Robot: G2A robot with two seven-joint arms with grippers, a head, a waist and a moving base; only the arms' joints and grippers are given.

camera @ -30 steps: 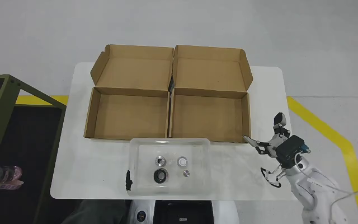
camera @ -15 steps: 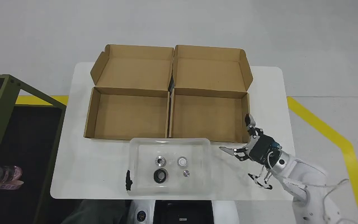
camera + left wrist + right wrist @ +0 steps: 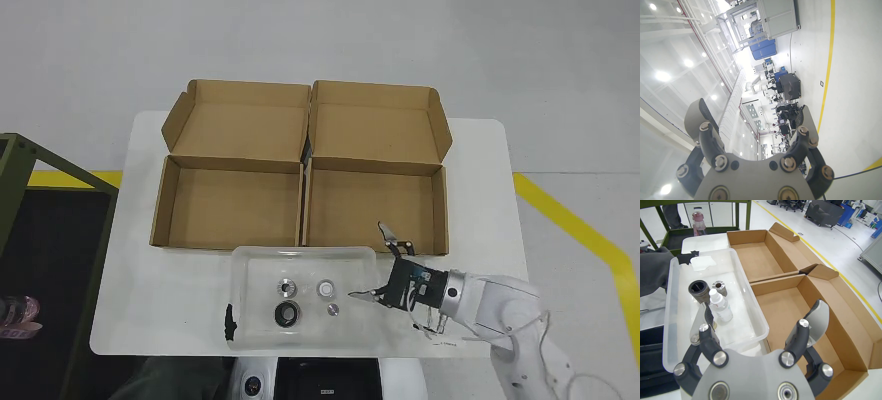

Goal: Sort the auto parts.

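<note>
Over the clear bin's [image 3: 300, 250] right end, the top view has the right gripper [image 3: 367, 261] spread wide, 4 auto parts [image 3: 288, 314] in the bin to its left; left wrist view: left gripper [image 3: 753, 108] open, aimed away; right wrist view: upright bottle [image 3: 721, 307] just beyond 1 finger [image 3: 706, 313].

Factory hall, yellow floor line [image 3: 590, 235], machine enclosures [image 3: 778, 19]

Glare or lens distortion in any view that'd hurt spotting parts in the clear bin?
Top view: even light, soft shadows inside the cardboard boxes, mild sheen on the clear bin; parts readable. Left wrist view: ceiling lights bloom heavily, and the yellow floor line curves, so wide-angle bowing. Right wrist view: bright reflections on the bin floor around the parts.
</note>
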